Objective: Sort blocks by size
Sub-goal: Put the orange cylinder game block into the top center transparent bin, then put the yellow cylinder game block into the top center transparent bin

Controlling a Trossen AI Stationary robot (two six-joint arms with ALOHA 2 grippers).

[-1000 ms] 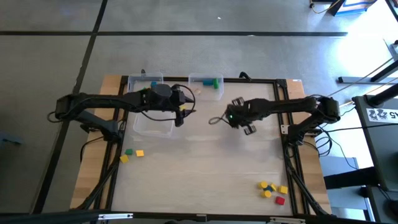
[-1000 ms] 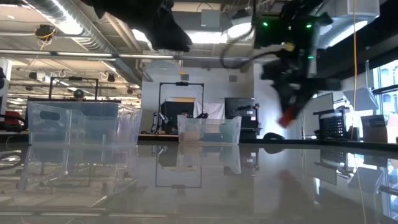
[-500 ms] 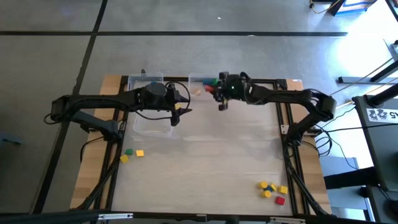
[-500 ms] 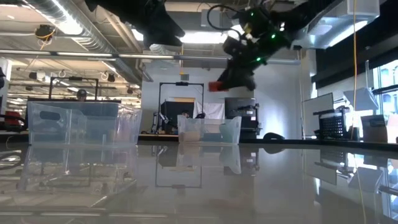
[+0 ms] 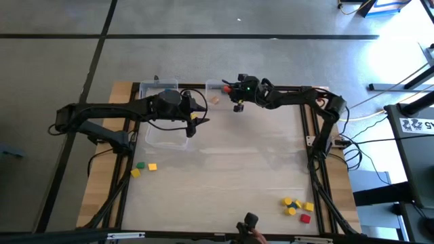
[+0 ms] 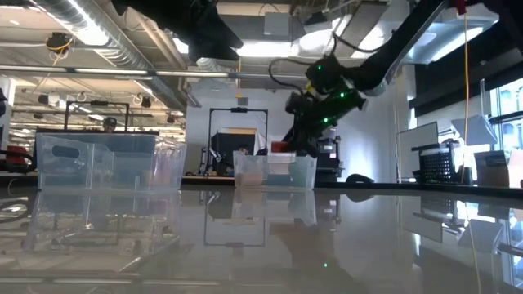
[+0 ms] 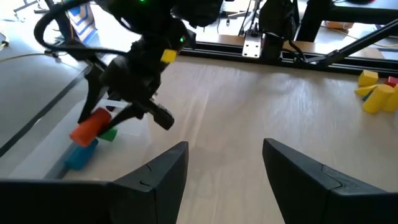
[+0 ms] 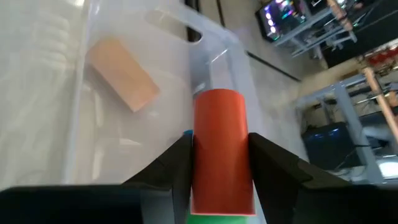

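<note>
My right gripper (image 5: 234,95) is shut on a red block (image 8: 221,143) over the small clear bin (image 5: 215,87) at the table's far edge. In the low view the red block (image 6: 282,147) hangs just above the bin's rim (image 6: 274,158). A tan block (image 8: 121,74), a green block (image 7: 109,134) and a blue block (image 7: 81,155) lie in that bin. My left gripper (image 7: 227,168) is open and empty, over the right end of the large clear bin (image 5: 166,135). Loose blocks lie in two groups on the table, one at the left (image 5: 144,168) and one at the near right (image 5: 297,207). My right gripper pinches the red block by its two long sides (image 8: 198,155) between its two fingers (image 8: 273,165). The block lies along the fingers and sticks out past their tips. The fingers slant down toward the left. The block is lifted clear, above the small bin.
The black frame rails (image 5: 305,135) run along the table's edges. The wide middle of the table (image 5: 230,169) is bare between the two groups of blocks. A dark object (image 5: 249,222) shows at the near edge.
My right gripper has carried the red block from the table's middle toward the far edge and a little left, then down to just above the small bin. It has stayed shut on the block.
</note>
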